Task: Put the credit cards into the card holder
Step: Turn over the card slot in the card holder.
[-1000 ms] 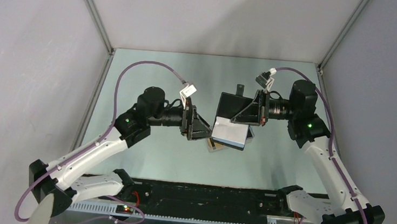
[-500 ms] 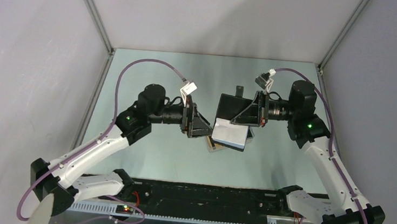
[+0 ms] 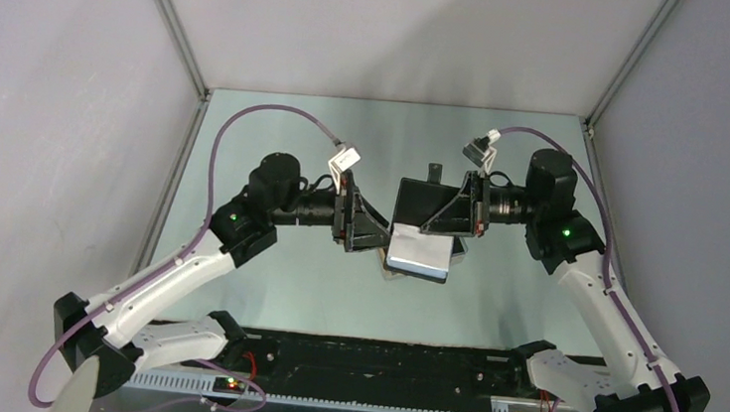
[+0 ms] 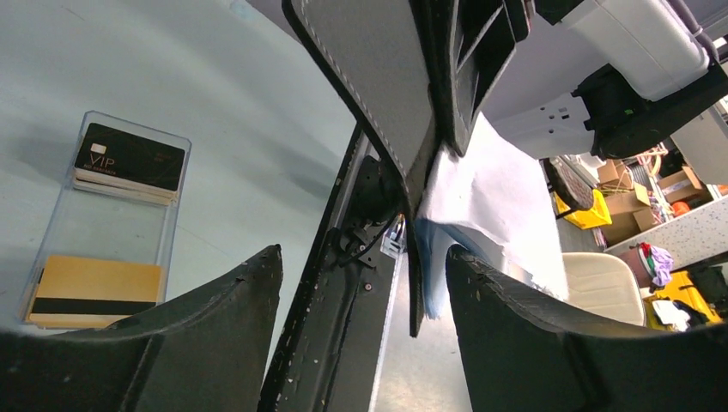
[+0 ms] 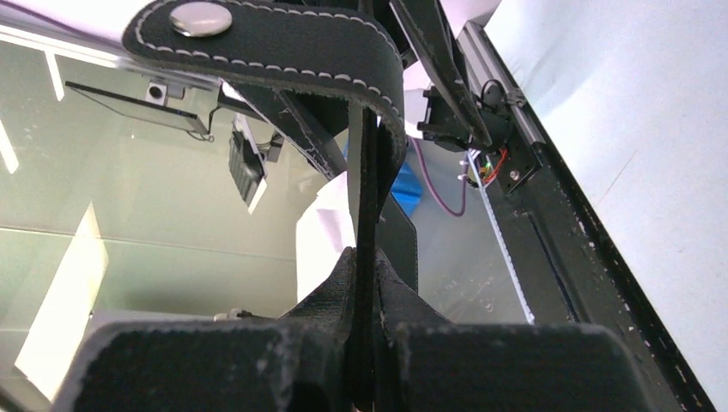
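Card holder (image 3: 424,226): off the desk, held in the air above the desk's middle, folded open, its strap with the snap stud (image 5: 202,17) standing up past the grip. Something white hangs from its lower side; I cannot tell what it is.

Right hand (image 5: 365,283): pressed together on one leaf of the holder, pinching it edge-on.

Left hand (image 4: 362,257): spread, nothing between the fingers, just beside the holder's open side.

Credit cards (image 4: 129,159): all the ones in view lie in the clear tray (image 4: 112,223) on the desk, below the holder. One pile has a black-faced card on top; an orange-yellow card with a black stripe (image 4: 94,292) lies at the tray's other end.

Progress, as judged: holder picked up and presented, no card lifted yet. No card shows in the pockets, though they are mostly hidden. Every card is left to do.

Room: bare desk toward the far, left and right edges. The near edge carries a black rail (image 3: 377,362) and walls close in the sides. The left hand's way down to the tray is tight under the holder.
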### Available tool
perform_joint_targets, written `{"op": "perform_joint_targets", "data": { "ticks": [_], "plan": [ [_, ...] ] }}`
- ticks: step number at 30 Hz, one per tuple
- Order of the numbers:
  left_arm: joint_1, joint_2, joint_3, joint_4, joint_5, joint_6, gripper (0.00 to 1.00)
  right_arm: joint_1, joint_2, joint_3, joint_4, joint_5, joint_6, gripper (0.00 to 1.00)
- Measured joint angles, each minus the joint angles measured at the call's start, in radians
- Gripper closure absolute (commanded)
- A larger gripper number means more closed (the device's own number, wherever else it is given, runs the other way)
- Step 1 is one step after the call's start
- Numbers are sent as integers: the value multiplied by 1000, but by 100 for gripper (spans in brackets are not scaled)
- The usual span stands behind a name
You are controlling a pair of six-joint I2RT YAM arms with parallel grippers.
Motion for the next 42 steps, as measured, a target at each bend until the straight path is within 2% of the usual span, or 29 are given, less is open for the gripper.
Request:
{"op": "perform_joint_targets", "data": {
  "ticks": [8, 11, 15, 16, 17, 18, 20, 21, 23, 26, 29, 31, 42],
  "plan": [
    [-6, 36, 34, 48, 4, -9, 29, 26, 3, 0, 15, 0, 23, 90],
    [-8, 46, 34, 79, 14, -18, 36, 26, 4, 0, 26, 1, 48, 87],
    [-12, 60, 34, 121, 27, -55, 55, 28, 7, 0, 35, 11, 72, 82],
    [-13, 64, 34, 134, 31, -64, 65, 30, 8, 0, 37, 16, 76, 80],
    [-13, 71, 34, 145, 35, -75, 70, 31, 10, 0, 38, 21, 81, 78],
    [-14, 76, 34, 154, 41, -85, 83, 32, 11, 0, 38, 29, 84, 75],
    [-16, 85, 34, 169, 54, -105, 97, 33, 11, 0, 38, 41, 90, 68],
    [-16, 89, 34, 174, 58, -115, 99, 33, 11, 0, 39, 45, 92, 65],
    [-16, 94, 34, 185, 67, -126, 100, 33, 11, 0, 42, 54, 98, 53],
    [-17, 99, 34, 192, 68, -142, 100, 33, 10, 0, 44, 62, 104, 26],
    [-16, 101, 34, 193, 56, -171, 100, 18, 6, 0, 19, 83, 80, 6],
    [-16, 101, 34, 193, 48, -196, 100, -7, -6, 0, -16, 102, 49, 1],
    [54, 136, -13, 208, -12, -453, 100, -196, -98, 0, -188, 147, -146, 1]
  ]
}}
